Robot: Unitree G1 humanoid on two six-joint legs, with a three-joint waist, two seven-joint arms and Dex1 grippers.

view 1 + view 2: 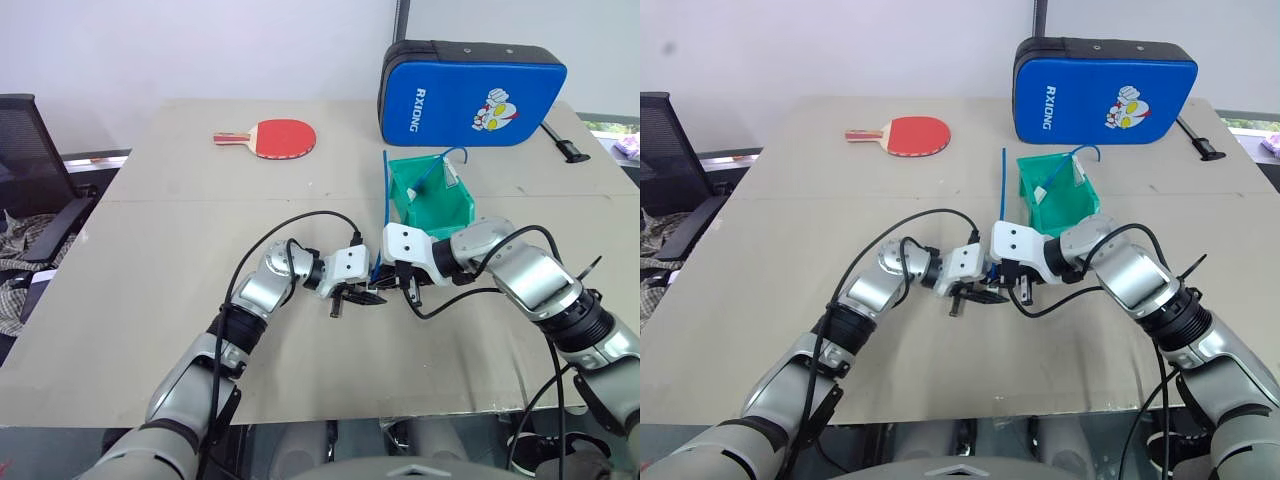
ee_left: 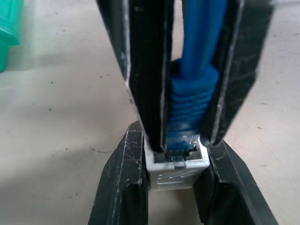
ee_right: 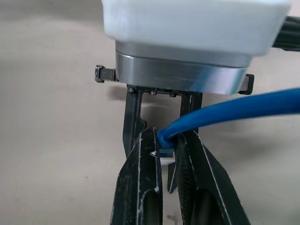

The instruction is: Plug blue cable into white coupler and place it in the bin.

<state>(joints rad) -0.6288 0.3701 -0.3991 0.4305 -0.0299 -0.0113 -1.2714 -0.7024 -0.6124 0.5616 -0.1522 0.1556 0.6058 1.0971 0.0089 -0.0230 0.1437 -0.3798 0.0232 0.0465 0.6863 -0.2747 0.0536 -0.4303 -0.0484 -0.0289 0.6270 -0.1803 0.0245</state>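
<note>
Although the white coupler [image 2: 177, 166] is only a tiny hard plastic block, it will handle as something light and slick, easy to twist out of line, so it is best pinched across its two flat side walls with the socket mouth left free, which is how the left claw [image 2: 174, 187] has it now, clamped on the block from both sides. The blue cable [image 2: 199, 56] is thin and limp along its run and would buckle if pushed from far back; only the ribbed blue boot and the clear plug in front of it are stiff enough to drive, and the right claw [image 3: 165, 154] is closed on the cable just behind the plug, its two black fingers [image 2: 150, 70] straddling the boot. In the left wrist view the plug tip sits at the socket opening, seemingly partly entered; whether it has latched cannot be told. The small latch tab is probably the fragile part, so a straight push looks safer than a sideways lever. Both claws meet above the middle of the surface [image 1: 150, 250], and the free length of the cable sticks up nearly straight past the left side of the green bin [image 1: 428, 200], which stands just beyond the right claw. Farther back lie a red paddle [image 1: 280, 137] and a big blue padded case [image 1: 470, 95].
</note>
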